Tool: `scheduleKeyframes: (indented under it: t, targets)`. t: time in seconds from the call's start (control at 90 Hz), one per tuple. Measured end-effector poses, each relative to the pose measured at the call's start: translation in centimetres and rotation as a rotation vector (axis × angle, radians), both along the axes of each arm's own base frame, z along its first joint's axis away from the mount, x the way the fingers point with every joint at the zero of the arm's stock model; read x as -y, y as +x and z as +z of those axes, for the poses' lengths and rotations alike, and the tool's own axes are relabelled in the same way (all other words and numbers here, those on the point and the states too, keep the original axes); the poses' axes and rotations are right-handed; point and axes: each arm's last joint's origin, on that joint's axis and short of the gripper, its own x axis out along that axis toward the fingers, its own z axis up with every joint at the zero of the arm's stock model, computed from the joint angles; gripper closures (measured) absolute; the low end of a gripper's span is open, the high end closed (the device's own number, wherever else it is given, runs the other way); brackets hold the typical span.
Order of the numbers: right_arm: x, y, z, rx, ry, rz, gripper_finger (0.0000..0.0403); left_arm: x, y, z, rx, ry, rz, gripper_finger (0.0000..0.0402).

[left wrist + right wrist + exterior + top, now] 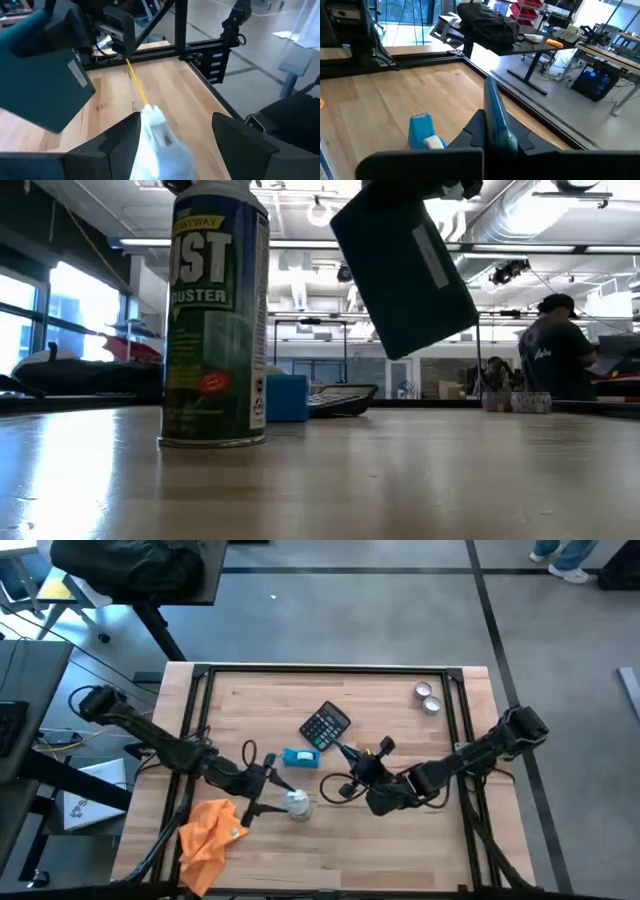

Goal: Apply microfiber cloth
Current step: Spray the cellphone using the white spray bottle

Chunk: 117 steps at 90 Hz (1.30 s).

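Note:
The orange microfiber cloth lies crumpled on the table's near left part, and neither gripper touches it. Just right of it a green duster can stands upright on its base. My left gripper is open at the can's white cap, one finger on each side. My right gripper, near the table's middle, is shut on a dark teal flat slab held above the table. Behind them lie a black calculator and a small blue box. My left gripper has the can's white cap between its open fingers; one finger is close against it, but I cannot tell whether it touches. My right gripper pinches the teal slab between its two fingers at one end, on its two broad faces. The slab hangs tilted below the gripper, clear of the table.
Two small round tins sit at the far right. A black frame runs around the tabletop. The can's yellow straw points toward the table's right edge. Bare wood lies at the near right.

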Motion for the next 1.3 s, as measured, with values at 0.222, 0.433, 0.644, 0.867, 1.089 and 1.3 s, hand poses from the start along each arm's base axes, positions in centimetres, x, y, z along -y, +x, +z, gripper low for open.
scheduleKeyframes:
  t: [0.222,0.433,0.644,0.867,1.089,1.3]
  targets:
    - [-0.1,-0.9,0.9,-0.013,0.016,0.038,0.0402,1.2,-2.2,-0.9,-0.108,0.000,0.159,0.0174]
    - [-0.8,-2.8,1.7,-0.055,0.037,0.100,0.0402,1.0,-1.3,-2.9,-0.160,0.022,0.370,0.0174]
    - [-2.1,-4.8,1.5,-0.038,0.113,0.104,0.0402,1.7,0.6,-3.9,-0.119,-0.040,0.366,0.0174]
    - [-2.9,-6.4,0.6,-0.086,0.149,0.103,0.0402,2.9,1.4,-4.1,-0.061,-0.115,0.311,0.0174]
    - [-2.8,-6.7,0.4,-0.104,0.154,0.093,0.0402,4.1,2.0,-3.4,0.027,-0.187,0.192,0.0174]
    - [-2.8,-6.8,0.4,-0.109,0.150,0.092,0.0402,4.0,2.8,-4.0,0.034,-0.229,0.211,0.0174]
